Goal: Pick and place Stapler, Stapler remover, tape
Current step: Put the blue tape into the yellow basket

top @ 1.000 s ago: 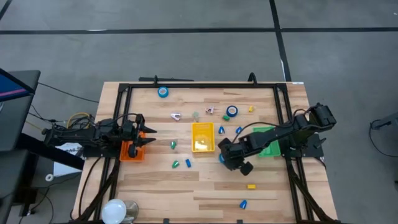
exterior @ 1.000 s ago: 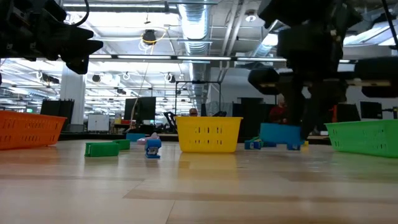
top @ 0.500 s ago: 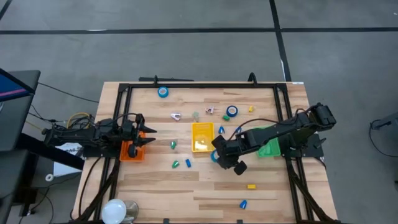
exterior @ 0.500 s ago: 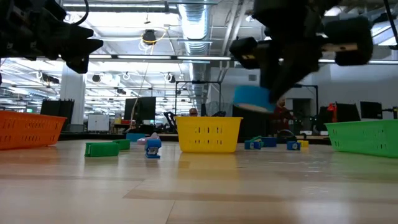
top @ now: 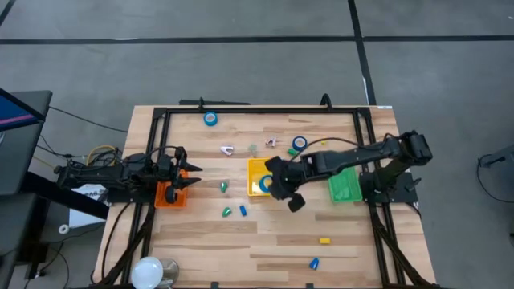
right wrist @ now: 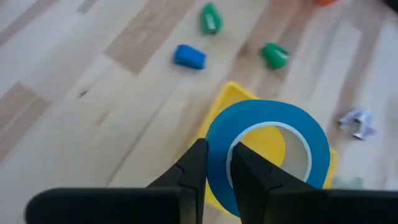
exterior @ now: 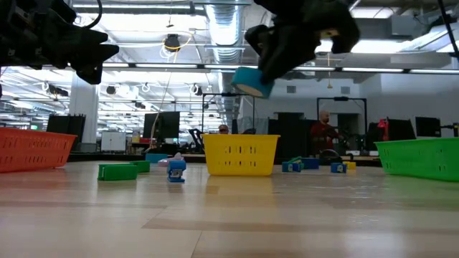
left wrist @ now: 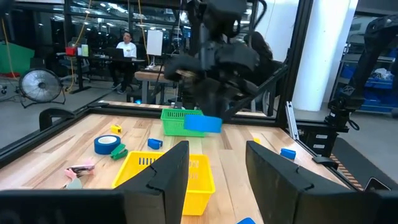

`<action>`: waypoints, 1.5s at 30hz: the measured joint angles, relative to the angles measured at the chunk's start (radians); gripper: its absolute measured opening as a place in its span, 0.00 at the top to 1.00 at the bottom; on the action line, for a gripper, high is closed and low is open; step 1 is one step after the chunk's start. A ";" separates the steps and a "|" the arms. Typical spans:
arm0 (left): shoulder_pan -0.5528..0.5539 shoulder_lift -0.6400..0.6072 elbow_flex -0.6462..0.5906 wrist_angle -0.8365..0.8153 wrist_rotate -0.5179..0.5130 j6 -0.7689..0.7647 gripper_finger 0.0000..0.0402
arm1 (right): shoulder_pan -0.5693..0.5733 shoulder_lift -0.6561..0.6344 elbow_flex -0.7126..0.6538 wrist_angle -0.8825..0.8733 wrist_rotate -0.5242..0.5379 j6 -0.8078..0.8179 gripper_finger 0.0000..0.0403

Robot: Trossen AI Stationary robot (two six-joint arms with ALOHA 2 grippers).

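Note:
My right gripper (top: 271,183) hangs above the yellow basket (top: 262,168) in mid-table, shut on a blue tape roll (right wrist: 267,155), which also shows in the low view as a tilted tape roll (exterior: 251,80). Two more tape rolls lie flat on the far part of the table, one tape roll (top: 210,119) at the far left and one tape roll (top: 299,144) nearer the right. A pale clawed piece (right wrist: 357,122), perhaps the stapler remover, lies beyond the basket. Small green and blue blocky pieces (top: 227,212) lie about; which is the stapler I cannot tell. My left gripper (top: 191,175) waits open over the orange basket (top: 170,194). My right gripper pinches the roll's ring wall (right wrist: 217,163), one finger (right wrist: 249,177) in the centre hole and the other finger (right wrist: 194,171) outside. The fingers slant down from the table's right side. The roll hangs tilted, lifted clear above the yellow basket.
A green basket (top: 345,186) stands at the right, under my right arm. A small yellow piece (top: 324,240) and a blue piece (top: 314,262) lie toward the near edge. A white bulb-like thing (top: 148,271) sits at the near left corner. Black frame rails (top: 257,110) run round the table.
My right gripper has risen and swung toward the table's left and far side, from beside the green basket to above the yellow basket. It stays shut on the tape roll, which has gone from table height to well clear and now tilts.

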State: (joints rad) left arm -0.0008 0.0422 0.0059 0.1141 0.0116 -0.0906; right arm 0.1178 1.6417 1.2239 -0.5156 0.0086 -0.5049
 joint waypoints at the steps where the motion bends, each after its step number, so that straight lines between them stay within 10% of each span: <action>1: 0.000 0.000 0.000 0.000 0.000 0.000 0.63 | -0.011 0.000 0.006 0.000 0.000 0.000 0.87; 45: 0.000 0.000 0.000 0.009 0.000 0.000 0.63 | -0.174 0.225 0.030 0.116 -0.011 0.000 0.87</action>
State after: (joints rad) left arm -0.0007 0.0422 0.0059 0.1226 0.0116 -0.0904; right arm -0.0559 1.8664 1.2537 -0.3994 -0.0029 -0.5045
